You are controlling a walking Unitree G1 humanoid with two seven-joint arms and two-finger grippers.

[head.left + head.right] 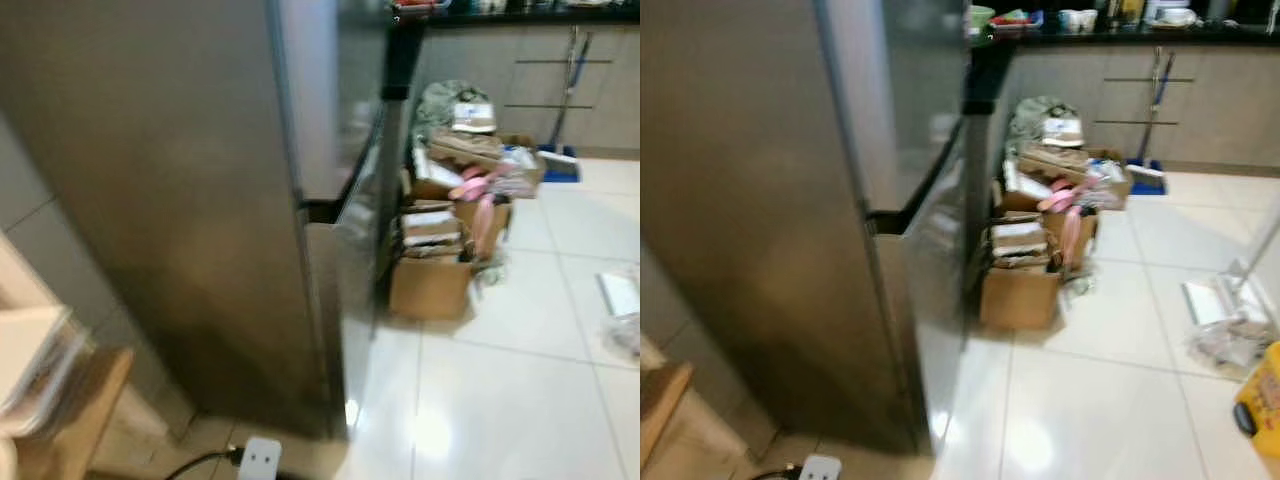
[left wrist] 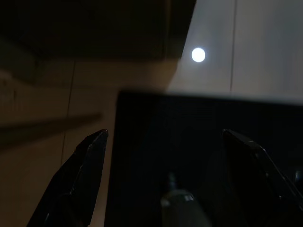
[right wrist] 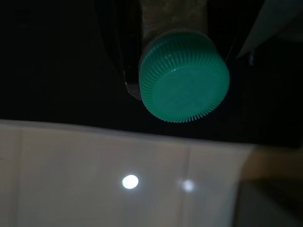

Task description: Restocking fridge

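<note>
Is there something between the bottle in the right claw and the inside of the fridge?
Yes. The fridge doors are closed, so they block the way in. The right claw holds a bottle with a green cap. Cardboard boxes stand on the floor beside the fridge front.

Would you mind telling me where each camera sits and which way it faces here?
Left eye: on the head, looking down at the closed fridge, boxes and floor.
Right eye: beside it, same scene, adding a yellow item.
Left wrist: along the open left gripper towards dim floor.
Right wrist: along the right gripper, shut on a green-capped bottle, above tiles.
Shared: both eyes see fridge and boxes; both wrists see lamp glare on tiles.
</note>
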